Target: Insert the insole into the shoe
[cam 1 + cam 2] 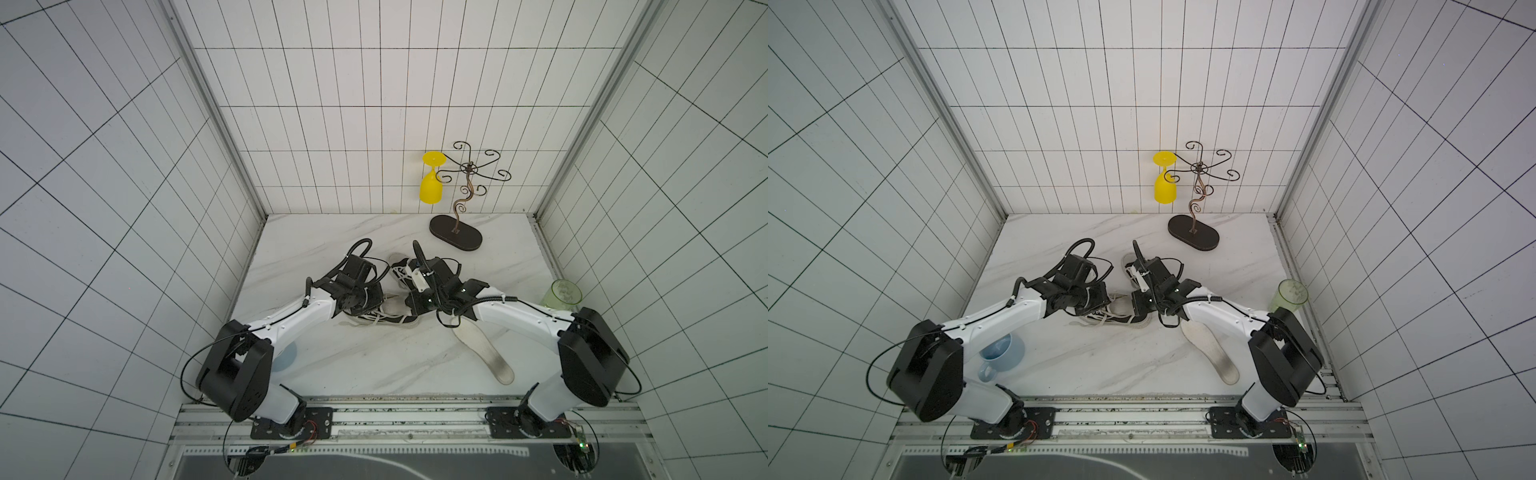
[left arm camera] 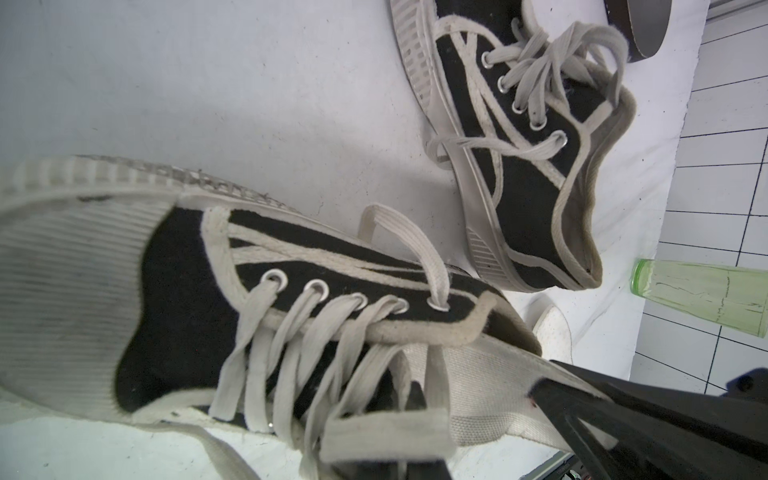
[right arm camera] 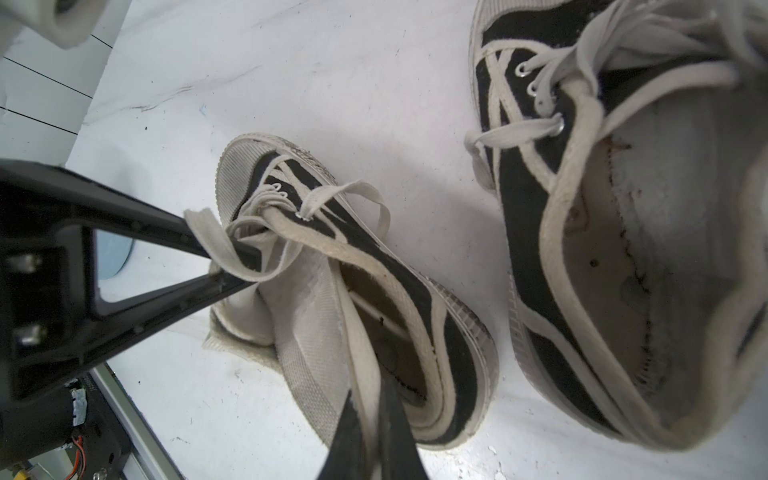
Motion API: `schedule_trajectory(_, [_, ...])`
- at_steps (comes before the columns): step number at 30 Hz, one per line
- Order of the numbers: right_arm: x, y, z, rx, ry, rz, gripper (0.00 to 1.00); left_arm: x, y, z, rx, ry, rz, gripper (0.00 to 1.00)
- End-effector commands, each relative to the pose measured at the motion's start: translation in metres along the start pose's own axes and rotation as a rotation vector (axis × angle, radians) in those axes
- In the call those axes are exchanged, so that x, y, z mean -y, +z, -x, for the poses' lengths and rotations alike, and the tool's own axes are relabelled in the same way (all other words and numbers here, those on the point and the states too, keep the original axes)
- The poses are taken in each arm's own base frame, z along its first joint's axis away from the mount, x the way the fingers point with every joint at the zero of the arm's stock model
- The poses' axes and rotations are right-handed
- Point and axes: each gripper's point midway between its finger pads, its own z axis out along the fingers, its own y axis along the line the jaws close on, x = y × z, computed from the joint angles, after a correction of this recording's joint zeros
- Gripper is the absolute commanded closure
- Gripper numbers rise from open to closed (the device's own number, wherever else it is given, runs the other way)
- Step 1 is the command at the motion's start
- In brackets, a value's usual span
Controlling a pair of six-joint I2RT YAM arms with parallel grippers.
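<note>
A black-and-white canvas shoe (image 1: pixel 390 320) (image 1: pixel 1121 320) stands upright on the marble table between my two grippers. My left gripper (image 2: pixel 395 453) (image 3: pixel 249 266) is shut on the white fabric edge at the lace end of the shoe's opening. A loose lace drapes over its fingers. My right gripper (image 3: pixel 376 415) is shut on a white insole, partly inside the shoe. The opening gapes between the two grips. Another pale insole (image 1: pixel 484 353) (image 1: pixel 1214 353) lies flat on the table near the front, under my right arm, with nothing touching it.
A second matching shoe (image 1: pixel 401 270) (image 3: pixel 623 208) stands just behind the grippers. A wire glass rack (image 1: pixel 457 237) with a hanging yellow glass (image 1: pixel 431 187) is at the back. A green cup (image 1: pixel 563 295) stands by the right wall. A blue mug (image 1: pixel 1000 357) sits under my left arm.
</note>
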Motion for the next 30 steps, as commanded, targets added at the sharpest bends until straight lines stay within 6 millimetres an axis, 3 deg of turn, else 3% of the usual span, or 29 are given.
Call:
schedule_trajectory(1, [-0.003,0.013,0.009,-0.021,-0.034,-0.021,0.95,0.018,-0.003,-0.001,-0.026,-0.002,-0.083,1.0])
schedule_trajectory(6, [0.001,0.03,-0.004,-0.102,-0.023,-0.049,0.95,0.025,-0.01,0.008,-0.006,-0.019,-0.122,1.0])
schedule_trajectory(17, [-0.042,0.012,0.05,0.094,-0.064,0.108,0.94,0.02,-0.002,-0.003,-0.068,0.007,-0.107,1.0])
schedule_trajectory(23, [-0.064,0.02,0.049,0.067,-0.038,0.205,0.94,0.025,-0.002,-0.002,-0.072,0.015,-0.126,1.0])
schedule_trajectory(27, [-0.065,0.024,0.052,0.075,-0.043,0.207,0.94,0.026,-0.003,-0.002,-0.073,0.02,-0.132,1.0])
schedule_trajectory(30, [-0.053,0.031,0.045,0.056,-0.057,0.155,0.94,0.02,-0.006,0.003,-0.057,0.008,-0.118,1.0])
